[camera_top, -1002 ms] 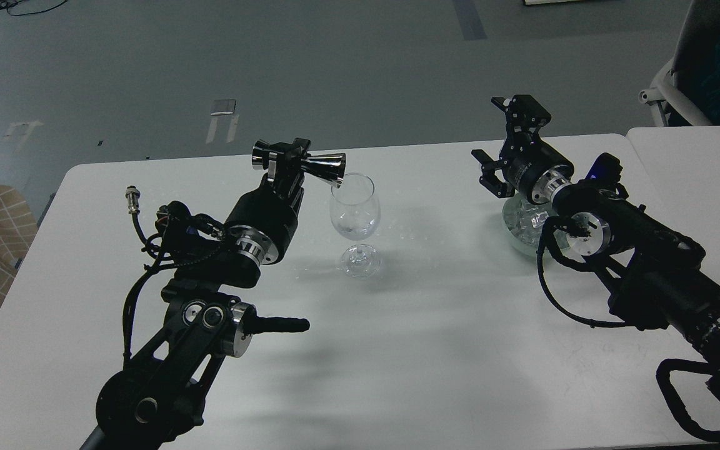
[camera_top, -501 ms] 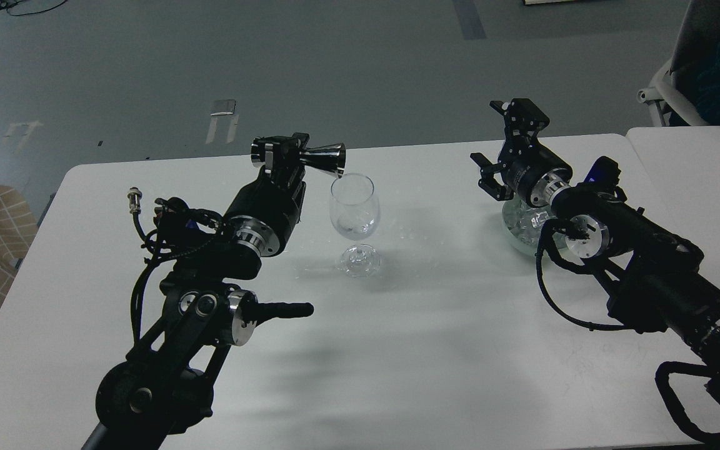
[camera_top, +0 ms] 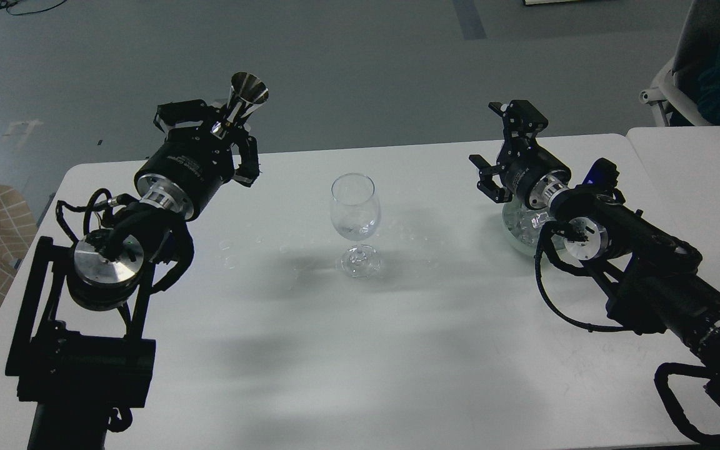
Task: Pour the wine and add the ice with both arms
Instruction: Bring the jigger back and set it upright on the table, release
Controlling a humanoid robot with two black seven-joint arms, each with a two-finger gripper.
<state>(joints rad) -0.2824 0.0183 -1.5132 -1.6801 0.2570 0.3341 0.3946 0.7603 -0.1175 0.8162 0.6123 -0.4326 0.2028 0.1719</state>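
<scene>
Jigger (camera_top: 244, 100): steel, hourglass shape, tilted with open mouth up and to the right, clamped at its waist by left gripper (camera_top: 225, 128), above table's far-left edge, well left of glass.
Left gripper: fingers closed around jigger; white lettering on its black body, too small to read.
Glass (camera_top: 354, 222): clear stemmed, upright at table centre, between both arms, touching neither.
Wine (camera_top: 352, 230): small pool of clear liquid in bottom of glass bowl.
Right gripper (camera_top: 502, 147): fingers spread apart, holding nothing, hovering over far-left rim of bowl.
Bowl (camera_top: 516, 232): pale, on table at right, mostly hidden behind right wrist.
Ice (camera_top: 530, 226): clear cubes inside bowl, partly visible.
Table (camera_top: 397, 350): white; droplets scattered around glass foot.
Writing: nothing legible anywhere.
</scene>
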